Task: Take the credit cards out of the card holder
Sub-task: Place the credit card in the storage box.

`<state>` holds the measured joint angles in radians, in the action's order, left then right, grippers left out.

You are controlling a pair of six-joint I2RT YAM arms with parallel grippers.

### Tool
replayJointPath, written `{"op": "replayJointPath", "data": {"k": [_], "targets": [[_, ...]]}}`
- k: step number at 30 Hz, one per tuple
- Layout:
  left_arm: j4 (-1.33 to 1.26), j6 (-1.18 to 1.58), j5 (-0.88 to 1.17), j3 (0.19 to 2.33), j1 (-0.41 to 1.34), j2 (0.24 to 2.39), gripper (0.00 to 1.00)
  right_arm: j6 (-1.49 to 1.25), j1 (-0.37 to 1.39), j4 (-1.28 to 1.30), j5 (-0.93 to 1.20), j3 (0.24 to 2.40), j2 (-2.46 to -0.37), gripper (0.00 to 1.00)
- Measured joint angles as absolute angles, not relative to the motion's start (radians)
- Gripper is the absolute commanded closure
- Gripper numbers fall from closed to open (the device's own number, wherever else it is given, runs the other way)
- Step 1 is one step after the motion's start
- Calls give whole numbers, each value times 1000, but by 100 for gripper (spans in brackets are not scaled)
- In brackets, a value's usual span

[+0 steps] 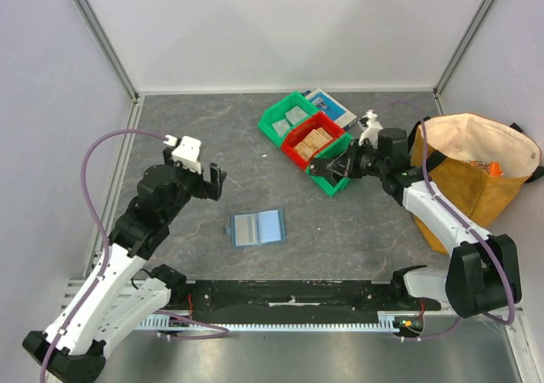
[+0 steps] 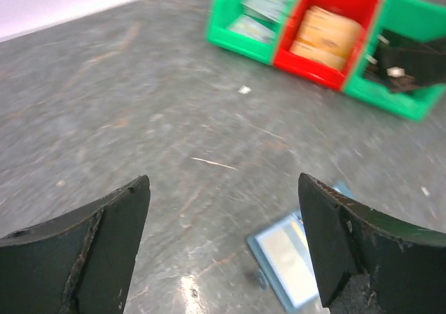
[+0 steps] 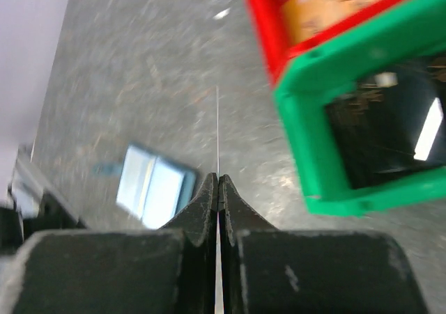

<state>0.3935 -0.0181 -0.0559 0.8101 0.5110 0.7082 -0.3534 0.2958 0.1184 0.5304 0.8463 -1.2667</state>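
Right end effector (image 3: 218, 182) tight on thin credit card (image 3: 217, 129), card holder (image 3: 155, 189) well apart; left end effector (image 2: 223, 182) wide open.

Glossy plastic bins (image 2: 306, 72), matt mottled table (image 1: 195, 230)

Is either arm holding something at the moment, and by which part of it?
The right tool is shut on a thin pale card, seen edge-on, pinched by its near edge. The left tool is open, holding nothing.
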Motion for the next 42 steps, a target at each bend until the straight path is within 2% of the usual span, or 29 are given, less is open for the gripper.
{"op": "replayJointPath", "data": {"k": [4, 11, 24, 32, 36, 42], "targets": [[346, 59, -190, 784, 444, 671, 7, -490, 194, 33, 414, 794, -1267, 100], [325, 107, -320, 760, 421, 640, 7, -593, 152, -33, 220, 775, -1273, 100], [319, 123, -348, 746, 420, 635, 8, -690, 147, -144, 165, 775, -1480, 98], [319, 123, -338, 746, 420, 636, 9, -704, 147, -163, 208, 775, -1555, 83], [319, 123, -337, 746, 420, 636, 9, -687, 148, -150, 199, 775, -1541, 67], [319, 123, -329, 746, 420, 636, 9, -611, 149, -41, 135, 778, -1435, 52]]}}
